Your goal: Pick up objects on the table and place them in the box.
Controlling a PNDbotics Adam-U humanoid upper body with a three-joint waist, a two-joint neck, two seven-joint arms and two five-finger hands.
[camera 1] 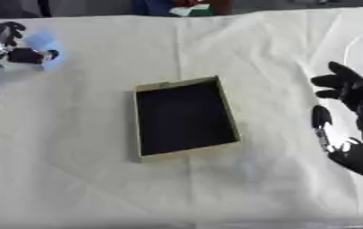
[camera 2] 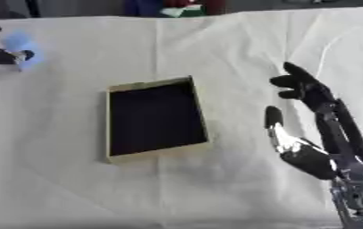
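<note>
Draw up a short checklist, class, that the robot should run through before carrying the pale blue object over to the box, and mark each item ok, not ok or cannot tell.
1. Left hand has the pale blue object: ok, its fingers curl round it at the table's far left.
2. Object lifted off the white tablecloth: cannot tell.
3. Box open and facing up: ok, gold rim, dark inside, nothing seen in it.
4. Path from the object to the box: ok, only bare cloth between them.
5. Right hand out of the way: ok, open at the right side, apart from the box.
6. What the object is: cannot tell, only its pale blue colour shows.
</note>
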